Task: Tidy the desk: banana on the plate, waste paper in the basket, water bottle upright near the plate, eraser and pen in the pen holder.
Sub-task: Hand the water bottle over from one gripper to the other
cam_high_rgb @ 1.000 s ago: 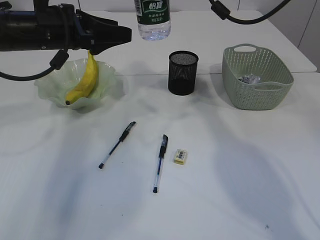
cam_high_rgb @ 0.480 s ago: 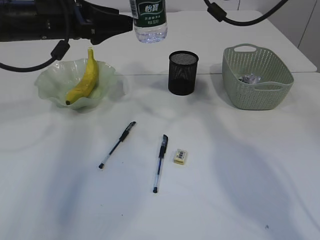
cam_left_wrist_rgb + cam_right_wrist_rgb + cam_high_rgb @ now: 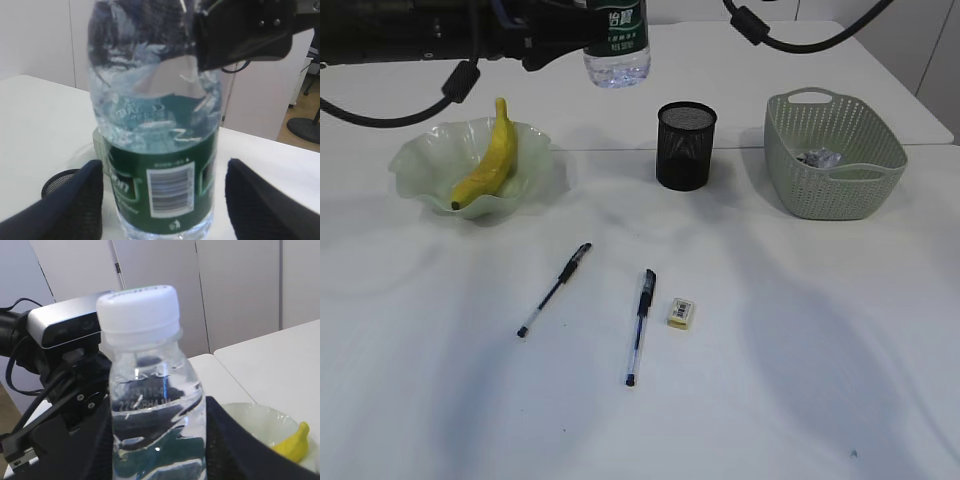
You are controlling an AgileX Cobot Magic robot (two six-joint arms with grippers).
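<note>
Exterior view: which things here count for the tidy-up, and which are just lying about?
In the job: yellow banana in pale green wavy plate; clear green-labelled water bottle; black mesh pen holder; two black pens; small yellow eraser; crumpled paper in green basket.

Lying about: nothing.

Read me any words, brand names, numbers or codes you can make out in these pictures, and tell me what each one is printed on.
"怡寶": white brand characters on the green label of the water bottle, exterior view.
Embossed lettering on the bottle's clear plastic, left wrist view: too blurred to read.
Barcode on the label, left wrist view: digits too small.
Printed code under the cap, right wrist view: partly legible, the top line ending in "1104".
Barcode sticker on the eraser: too small.
</note>
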